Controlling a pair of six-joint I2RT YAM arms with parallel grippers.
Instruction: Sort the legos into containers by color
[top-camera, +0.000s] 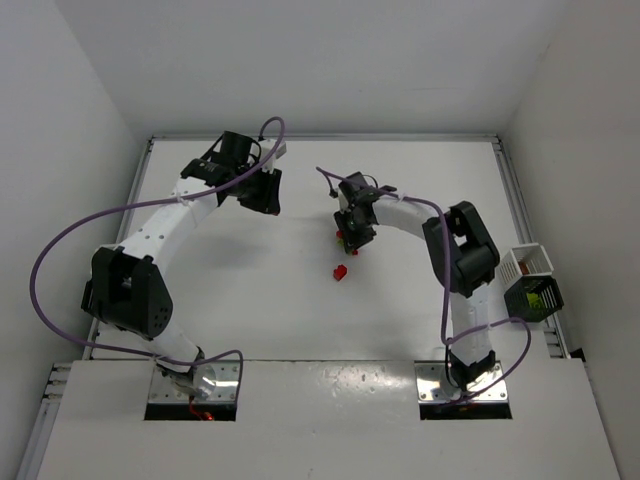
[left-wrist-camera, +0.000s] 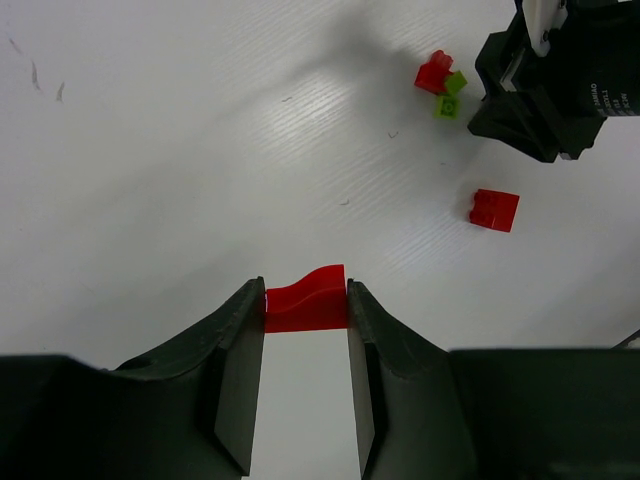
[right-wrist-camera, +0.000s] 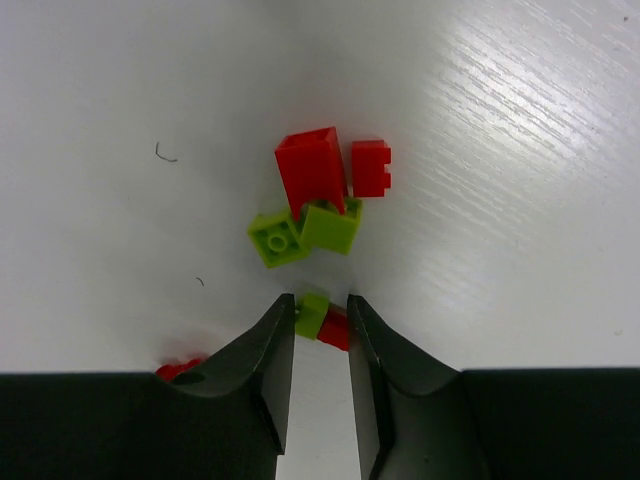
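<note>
Red bricks (left-wrist-camera: 305, 300), lime bricks (right-wrist-camera: 300, 235) and a lime-and-red stack (right-wrist-camera: 322, 318) on a white tabletop (right-wrist-camera: 500, 150), between black jaws.

A red brick (right-wrist-camera: 178, 369) is mostly hidden behind the right gripper (right-wrist-camera: 320, 310), and the white bin (top-camera: 530, 260) is partly covered by a dark object (top-camera: 533, 298) that cannot be identified.

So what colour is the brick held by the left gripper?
Red; the brick shows best in the left wrist view.

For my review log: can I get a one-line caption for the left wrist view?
Left gripper clamps a red lego; another red brick lies loose beyond.
</note>
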